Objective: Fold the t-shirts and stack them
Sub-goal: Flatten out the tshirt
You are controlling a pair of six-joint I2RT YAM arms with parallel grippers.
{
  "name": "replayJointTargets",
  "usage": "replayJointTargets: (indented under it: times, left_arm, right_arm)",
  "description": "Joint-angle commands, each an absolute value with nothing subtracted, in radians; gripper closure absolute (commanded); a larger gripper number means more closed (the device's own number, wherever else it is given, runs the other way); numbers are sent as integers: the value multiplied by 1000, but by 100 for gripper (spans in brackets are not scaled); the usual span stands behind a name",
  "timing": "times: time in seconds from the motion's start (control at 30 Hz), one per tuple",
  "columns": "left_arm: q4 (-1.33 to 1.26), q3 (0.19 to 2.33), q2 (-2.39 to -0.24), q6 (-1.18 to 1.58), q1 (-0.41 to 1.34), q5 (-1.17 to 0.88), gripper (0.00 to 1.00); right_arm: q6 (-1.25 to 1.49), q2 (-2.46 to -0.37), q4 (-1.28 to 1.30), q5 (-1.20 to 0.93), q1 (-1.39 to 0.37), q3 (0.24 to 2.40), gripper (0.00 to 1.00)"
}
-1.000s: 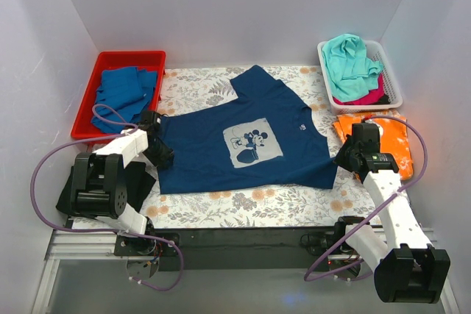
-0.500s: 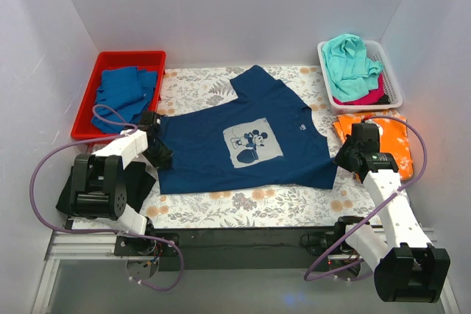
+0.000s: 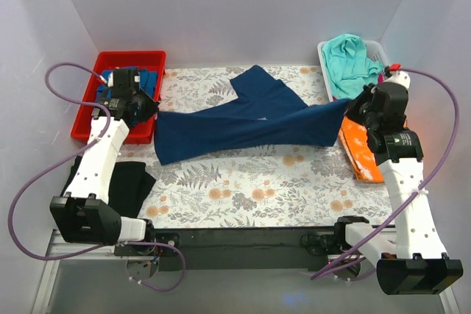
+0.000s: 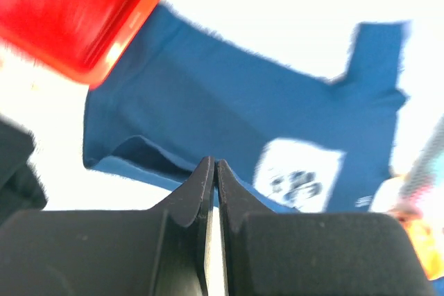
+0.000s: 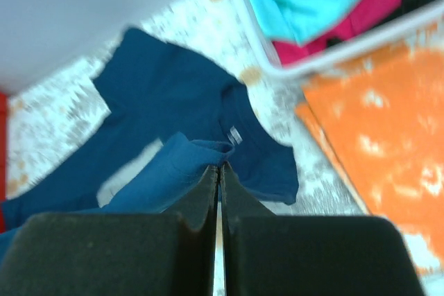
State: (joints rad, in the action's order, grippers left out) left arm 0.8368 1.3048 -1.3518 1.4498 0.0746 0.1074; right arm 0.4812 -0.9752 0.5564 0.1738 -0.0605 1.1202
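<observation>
Navy t-shirt (image 3: 243, 119) mid-table, near side lifted over itself, teal shirt (image 3: 347, 60) far-right corner, orange shirt (image 3: 360, 148) right edge, black shirt (image 3: 129, 185) left edge.

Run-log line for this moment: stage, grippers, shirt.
stage: folding navy t-shirt | left gripper: shut on shirt | right gripper: shut on shirt | shirt: near edge held up, far part on table

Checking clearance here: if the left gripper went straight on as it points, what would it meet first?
Probably the navy t-shirt spread just beyond the left gripper, though depth is unclear.
</observation>
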Motion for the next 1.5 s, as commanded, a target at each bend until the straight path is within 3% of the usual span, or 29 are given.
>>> replayJointTargets:
  times: [0.0,0.2,0.53,0.8,1.1,1.3,1.47]
  left_arm:
    - [864,1436,-1305,1436,77,178,100]
    - [815,1674,-1341,1399,77,230,100]
    - [766,2163,-1453,1322,74,287,100]
    - [684,2266,-1442,1322,74,112,100]
    - [661,2286,-1476,1292,74,115,100]
    - [603,2275,-1665,1339,74,95,100]
    - [555,2341,-1837,1387,74,83,100]
  right_arm:
    - [416,-997,419,190,-69,1235,99]
    - [330,-1112,292,161,-75,1507,99]
    - [147,-1187,291,210,-77,1880,99]
    - [95,-1184,295,98,-77,2123,99]
    - [124,-1149,186,32,-77,2140,99]
    - [140,-1322,187,69,-75,2095,99]
    - [152,-1544,187,65,-66,2199,99]
